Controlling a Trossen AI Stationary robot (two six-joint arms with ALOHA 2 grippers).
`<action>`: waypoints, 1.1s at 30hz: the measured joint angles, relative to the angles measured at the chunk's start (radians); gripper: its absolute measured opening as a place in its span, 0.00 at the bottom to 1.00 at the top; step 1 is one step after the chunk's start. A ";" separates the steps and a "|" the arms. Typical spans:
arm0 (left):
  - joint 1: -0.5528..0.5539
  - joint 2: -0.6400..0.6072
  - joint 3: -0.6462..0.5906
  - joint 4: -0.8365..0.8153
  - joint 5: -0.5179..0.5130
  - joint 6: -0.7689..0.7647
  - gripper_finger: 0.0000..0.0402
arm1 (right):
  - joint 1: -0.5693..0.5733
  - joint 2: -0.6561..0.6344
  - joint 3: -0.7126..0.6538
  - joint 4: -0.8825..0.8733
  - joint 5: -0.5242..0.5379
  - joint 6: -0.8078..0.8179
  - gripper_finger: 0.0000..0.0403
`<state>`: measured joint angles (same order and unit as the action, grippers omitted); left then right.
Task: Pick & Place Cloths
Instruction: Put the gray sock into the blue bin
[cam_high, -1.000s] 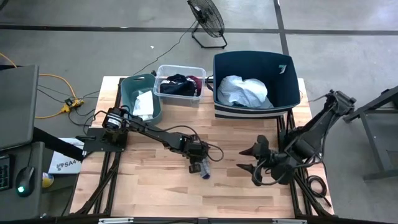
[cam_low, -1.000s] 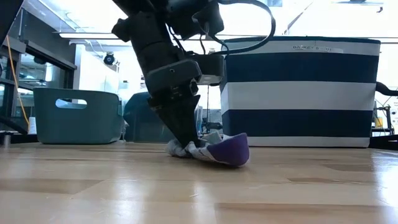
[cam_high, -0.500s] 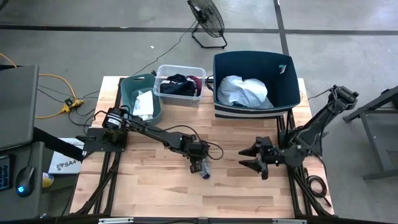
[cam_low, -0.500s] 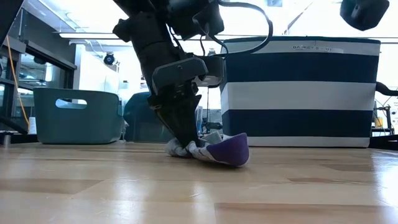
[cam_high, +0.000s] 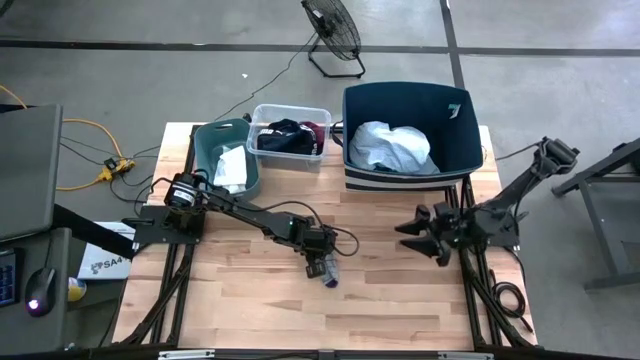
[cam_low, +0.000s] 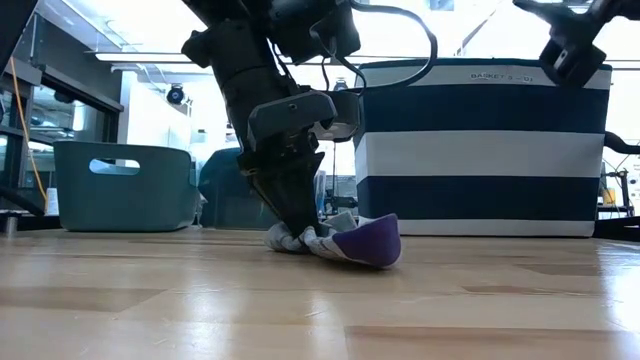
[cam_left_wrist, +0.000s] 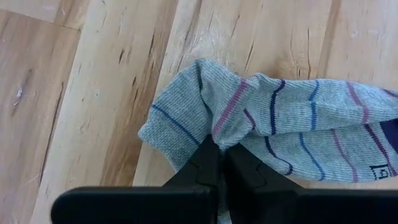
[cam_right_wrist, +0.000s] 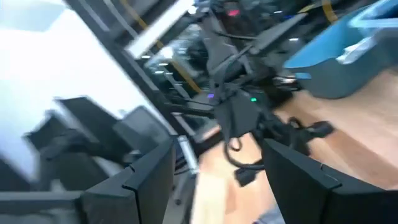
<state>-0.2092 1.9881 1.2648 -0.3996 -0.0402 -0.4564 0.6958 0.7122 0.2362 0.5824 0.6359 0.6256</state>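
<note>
Here, your left gripper is down at the middle of the wooden table, its 2 dark fingers pinched tight on a fold of a grey striped sock. In the left wrist view the fabric bunches up just where the fingertips meet, and thin navy and pink stripes run across the knit. In the low view the sock lies on the tabletop under the gripper, its purple toe pointing toward the right side of the table.

Your right gripper hangs above the right part of the table, well apart from the sock, with its 2 fingers spread and nothing between them.

Along the far edge of the table you have 3 bins. The teal bin on the left holds a small white cloth. The clear bin just beside it holds a black cloth and a maroon cloth. The large navy bin on the right, striped navy and white on its side in the low view, holds a pale-blue cloth.

On the floor past the far edge stands a fan, and a yellow cable runs at the left.
</note>
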 joint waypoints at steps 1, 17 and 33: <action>0.000 0.000 0.000 0.000 0.000 -0.001 0.00 | -0.018 -0.025 -0.027 0.024 -0.046 -0.003 0.58; 0.000 0.000 0.000 0.000 0.000 -0.058 0.00 | -0.322 -0.327 -0.227 -0.058 -0.362 -0.022 0.58; 0.000 0.000 -0.001 0.002 0.007 -0.105 0.00 | -0.404 -0.602 -0.228 -0.526 -0.437 -0.114 0.58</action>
<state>-0.2089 1.9881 1.2640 -0.3977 -0.0328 -0.5616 0.2920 0.1105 0.0082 0.0564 0.1992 0.5115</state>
